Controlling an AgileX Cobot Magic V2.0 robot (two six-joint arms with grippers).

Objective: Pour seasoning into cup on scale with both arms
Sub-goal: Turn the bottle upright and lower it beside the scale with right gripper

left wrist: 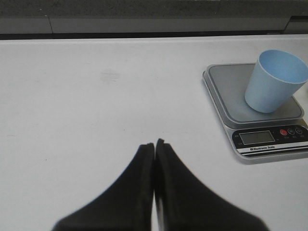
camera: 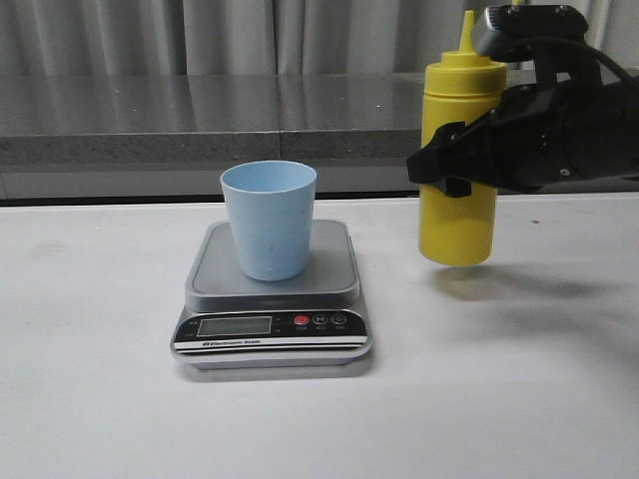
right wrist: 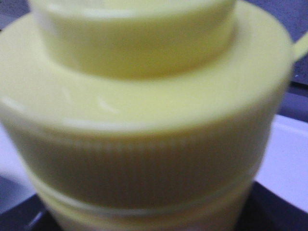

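The pale blue cup [camera: 268,220] stands upright on the silver-grey scale [camera: 275,319] at the table's middle. My right gripper [camera: 454,165] is shut on the yellow seasoning bottle [camera: 457,215] and holds it upright, lifted a little above the table, to the right of the scale. The bottle's ribbed collar [right wrist: 144,159] fills the right wrist view. My left gripper [left wrist: 155,143] is shut and empty over bare table, left of the scale [left wrist: 269,139] and cup [left wrist: 275,79]. It is out of the front view.
A grey counter ledge [camera: 200,120] with curtains behind runs along the back of the white table [camera: 100,399]. The scale's black front panel [camera: 272,324] faces the front edge.
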